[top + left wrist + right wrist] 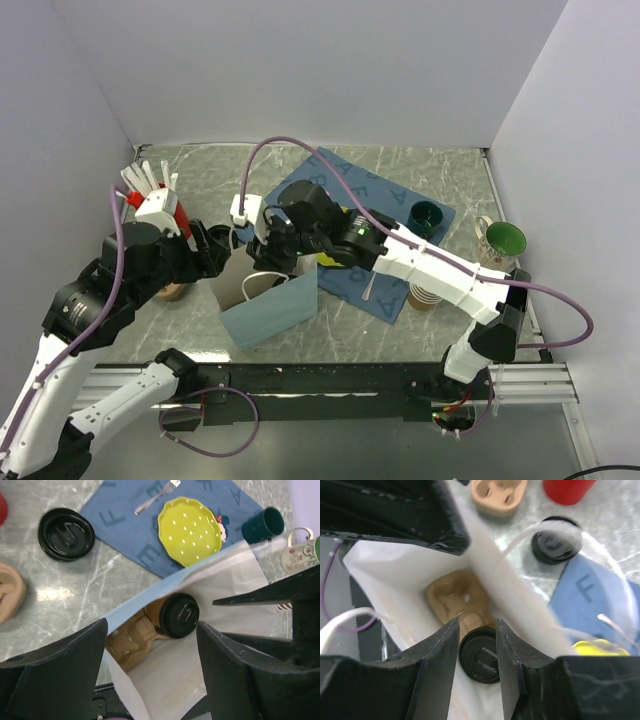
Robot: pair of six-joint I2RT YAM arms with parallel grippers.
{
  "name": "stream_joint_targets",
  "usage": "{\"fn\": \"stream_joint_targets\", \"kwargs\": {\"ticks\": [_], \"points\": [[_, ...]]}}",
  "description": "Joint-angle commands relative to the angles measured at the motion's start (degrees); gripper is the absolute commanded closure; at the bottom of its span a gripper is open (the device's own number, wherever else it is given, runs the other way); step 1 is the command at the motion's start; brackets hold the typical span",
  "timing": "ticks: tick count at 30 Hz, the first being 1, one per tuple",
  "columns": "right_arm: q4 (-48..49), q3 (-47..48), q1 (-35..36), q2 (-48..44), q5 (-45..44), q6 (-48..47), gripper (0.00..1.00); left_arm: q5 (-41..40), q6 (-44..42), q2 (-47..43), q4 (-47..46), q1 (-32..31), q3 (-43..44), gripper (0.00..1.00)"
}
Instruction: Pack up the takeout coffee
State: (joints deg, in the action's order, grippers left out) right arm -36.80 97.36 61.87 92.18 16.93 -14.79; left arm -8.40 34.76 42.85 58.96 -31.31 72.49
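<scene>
**Right arm.** My right end effector (476, 630) is over the open mouth of the paper bag, white inside and pale blue outside (400, 575). Its fingers stand apart with a narrow gap and clamp nothing. Below that gap, deep inside the bag, is the takeout coffee, a tan paper cup with a round black plastic lid (479, 655). Its lid faces up. The cup touches a tan moulded-pulp cup carrier (452, 597) that also lies in the bag. I cannot tell whether the cup is seated in one of its sockets.

**Left arm.** My left end effector (151, 630) is at the bag's rim. Its fingers are wide apart with the rim running between them, and nothing is clamped.

**Surroundings.** The bag stands on the grey marbled desk (60, 605), at the near edge of a blue lettered placemat (130, 515). On the placemat are:
- a yellow scalloped plate with white dots (190, 530)
- a metal fork (155, 495)
- a dark green mug (263, 524)

A loose black lid (66, 533) lies on the desk beside the placemat. A second tan carrier (10, 590) lies near it.
</scene>
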Motion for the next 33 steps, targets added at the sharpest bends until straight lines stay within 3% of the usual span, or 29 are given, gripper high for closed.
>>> {"fn": "stream_joint_targets", "kwargs": {"ticks": [1, 6, 9, 14, 16, 20, 22, 23, 25, 28, 33], "points": [[1.64, 2.92, -0.52, -1.13, -2.25, -0.16, 0.58, -3.81, -2.59, -0.49, -1.74, -0.15, 2.39, 0.22], [2.95, 3.8, -0.78, -3.4, -2.95, 1.33, 0.6, -5.48, -4.0, -0.4, -1.83, -0.15, 4.5, 0.16], [4.71, 5.64, -1.31, -4.9, -6.01, 4.4, 0.62, -8.9, -5.76, 0.13, -3.49, -0.15, 5.99, 0.01], [9.01, 9.15, -1.57, -6.66, -11.99, 8.89, 0.61, -17.77, -5.41, 3.28, -7.89, -0.15, 8.37, 0.03], [8.94, 10.47, -1.66, -6.84, -13.59, 12.4, 0.56, -22.17, -6.28, 4.78, -9.47, -0.15, 10.21, 0.03], [5.69, 15.03, -1.66, -7.1, -15.34, 19.6, 0.38, -29.02, -9.62, 10.39, -13.06, 0.46, 13.46, 0.03], [2.18, 16.45, -1.66, -8.07, -16.48, 23.74, 0.05, -32.8, -9.72, 12.77, -14.57, 0.46, 14.34, 0.03], [1.12, 16.37, -1.66, -8.68, -16.75, 24.53, 0.0, -33.86, -9.11, 15.57, -14.05, 1.24, 16.7, 0.03], [-0.99, 13.06, -1.66, -11.66, -19.2, 26.73, 0.0, -35.62, -6.83, 18.75, -13.26, 3.96, 19.08, 0.0], [0.67, 4.28, -1.57, -18.51, -20.97, 29.11, 0.0, -36.77, -5.24, 24.63, -12.64, 10.2, 21.64, 0.05], [3.21, -7.5, -1.57, -30.73, -14.22, 30.0, 0.0, -32.66, 2.99, 31.32, -9.31, 22.15, 24.28, 0.17]]}}
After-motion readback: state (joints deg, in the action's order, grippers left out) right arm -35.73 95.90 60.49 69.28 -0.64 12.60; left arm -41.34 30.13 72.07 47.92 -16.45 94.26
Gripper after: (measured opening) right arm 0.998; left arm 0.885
